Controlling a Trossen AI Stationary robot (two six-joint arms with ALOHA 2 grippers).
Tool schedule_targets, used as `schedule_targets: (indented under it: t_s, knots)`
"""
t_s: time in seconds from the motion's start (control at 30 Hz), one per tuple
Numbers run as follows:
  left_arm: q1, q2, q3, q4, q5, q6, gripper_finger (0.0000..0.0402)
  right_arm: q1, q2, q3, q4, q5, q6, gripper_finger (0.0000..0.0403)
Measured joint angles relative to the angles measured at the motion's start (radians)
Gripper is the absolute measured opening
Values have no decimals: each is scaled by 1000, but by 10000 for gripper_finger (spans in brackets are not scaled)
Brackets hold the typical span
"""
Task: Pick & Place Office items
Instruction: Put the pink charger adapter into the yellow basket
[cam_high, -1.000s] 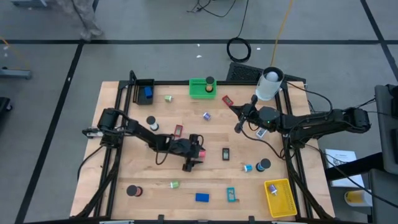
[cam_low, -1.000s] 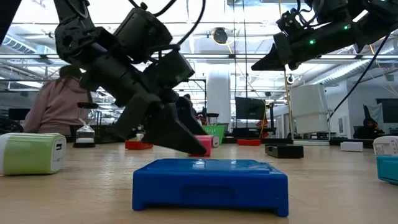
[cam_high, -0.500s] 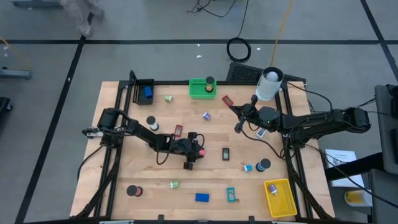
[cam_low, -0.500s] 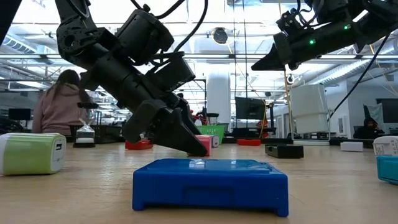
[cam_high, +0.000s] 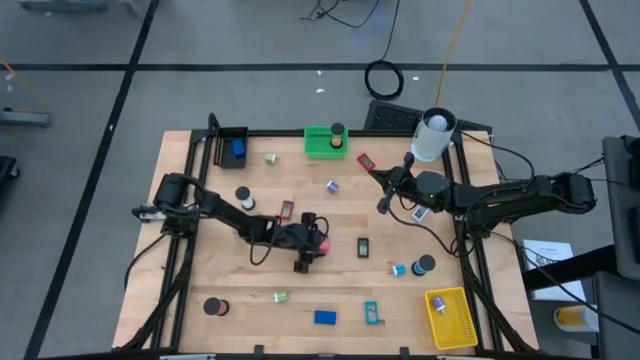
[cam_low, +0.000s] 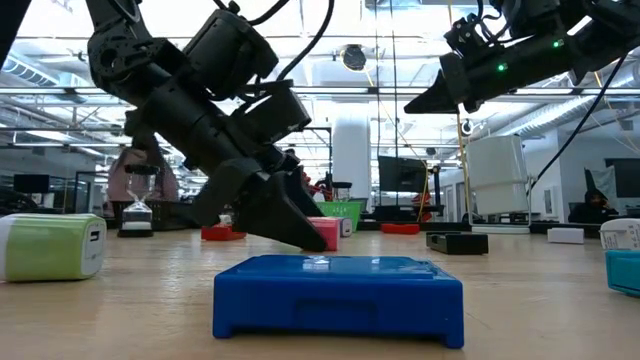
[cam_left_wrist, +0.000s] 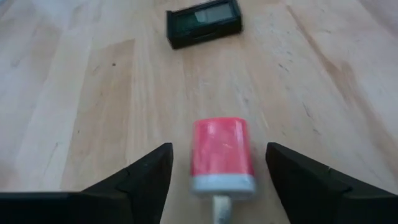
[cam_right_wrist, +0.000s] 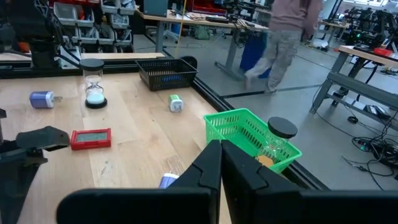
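Most items: loose on the table (cam_high: 200, 270), by my count, so the sorting looks far from finished.
Already binned: a blue piece sits in the black bin (cam_high: 233, 147) at 11 o'clock; a dark-capped thing stands in the green bin (cam_high: 325, 142) at 12 o'clock; the yellow bin (cam_high: 451, 316) at 5 o'clock holds a small purple-and-white piece.
Left gripper (cam_high: 312, 250): low at table centre, jaws spread, one to either side of the pink-red plug (cam_left_wrist: 221, 155); in its wrist view I see clear gaps on both sides, so nothing is pinched yet.
Pink-red plug: lying flat on the wood, between the fingers, prong end toward the wrist.
Step in hand: I judge this a pick about to close; lift and carry to a bin are both left to do.
Right gripper (cam_high: 381, 205): hanging in the air at 2 o'clock, jaws pressed together, holding nothing.
Left to clear, near: the black flat gadget (cam_high: 363, 247) at 3 o'clock of the plug; the red flat gadget (cam_high: 287, 210) at 10 o'clock.
Left to clear, front edge: blue block (cam_high: 325, 317), cyan clip (cam_high: 372, 313), green plug (cam_high: 281, 296), black roll (cam_high: 213, 306).
Left to clear, right side: black roll (cam_high: 424, 265) by a cyan piece at 4 o'clock.
Left to clear, back: red item (cam_high: 365, 160), purple piece (cam_high: 331, 185), green piece (cam_high: 271, 157).
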Motion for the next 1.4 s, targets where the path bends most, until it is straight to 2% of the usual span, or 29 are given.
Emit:
schedule_targets:
  t_s: [0.23, 0.83, 0.93, 1.13, 1.27, 1.33, 1.4]
  knots:
    - [-3, -26, -1, -53, -8, -58, 227, 0, 0, 0, -5, 0, 0, 4]
    - [5, -26, -1, -58, -9, -48, 223, 0, 0, 0, -5, 0, 0, 4]
    - [5, -26, -1, -59, -9, -42, 205, 0, 0, 0, -5, 0, 0, 4]
    - [5, -26, -1, -61, -9, -13, 139, 1, 0, 0, -5, 0, 0, 4]
    - [5, -26, -1, -61, -12, 2, 139, 1, 0, -1, -5, 0, 0, 4]
    - [0, -26, -1, -61, -42, 7, 139, 1, 0, -1, -5, 0, 0, 4]
    - [-10, -26, -1, -62, -116, 19, 139, 1, 0, -1, -5, 0, 0, 4]
